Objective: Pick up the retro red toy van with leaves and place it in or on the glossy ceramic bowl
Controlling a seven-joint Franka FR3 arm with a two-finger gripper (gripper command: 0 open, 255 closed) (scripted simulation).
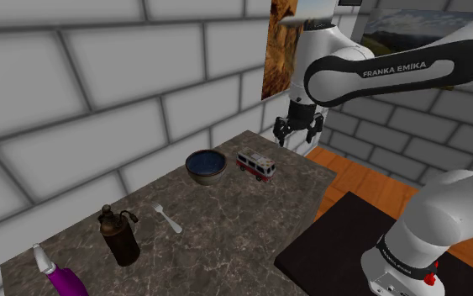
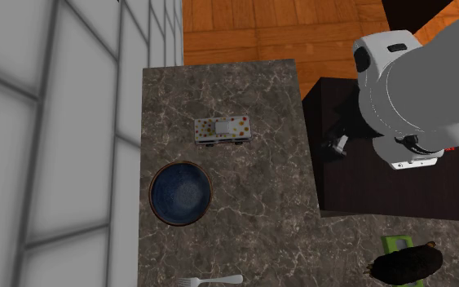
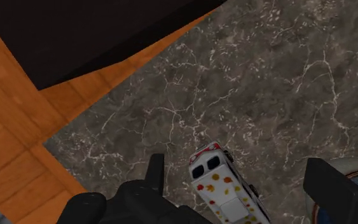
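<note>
Aloft, arm [image 1: 369, 74] bent over counter [image 1: 226, 231], gripper [image 1: 299, 133] spread wide, hovering above toy van [image 1: 256, 165].

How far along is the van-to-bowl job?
Done: nothing yet. The toy van sits on the table beside the empty bowl.
In hand: the open end effector hovers over the van without touching it.
Left: descend, grasp, lift, set it in the bowl.

Van [image 1: 256, 165] beside bowl [image 1: 206, 166] on counter [image 1: 226, 227]
</note>
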